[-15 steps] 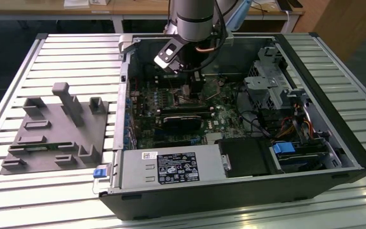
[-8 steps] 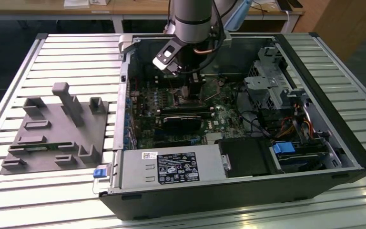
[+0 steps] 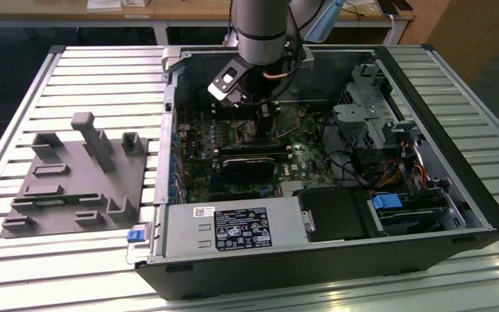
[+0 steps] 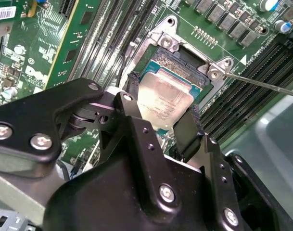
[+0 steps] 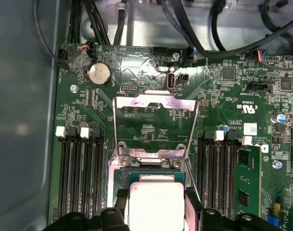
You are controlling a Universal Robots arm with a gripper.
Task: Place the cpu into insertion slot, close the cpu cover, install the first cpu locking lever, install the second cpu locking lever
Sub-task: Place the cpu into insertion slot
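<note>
The cpu, a flat square chip with a dull silver top, sits level between my two black fingers, directly over the insertion slot on the green board. My gripper is shut on the cpu's opposite edges. In the first wrist view the cpu fills the gap in the gripper, and the cpu cover, a thin silvery frame, stands swung open beyond the slot. A thin metal locking lever sticks out free beside the socket. In the exterior view the gripper reaches down into the open computer case.
Long black memory slots flank the socket on both sides. A black card lies in front of the socket, with a power supply near the case's front wall. A grey fixture plate rests on the slatted table at the exterior view's left.
</note>
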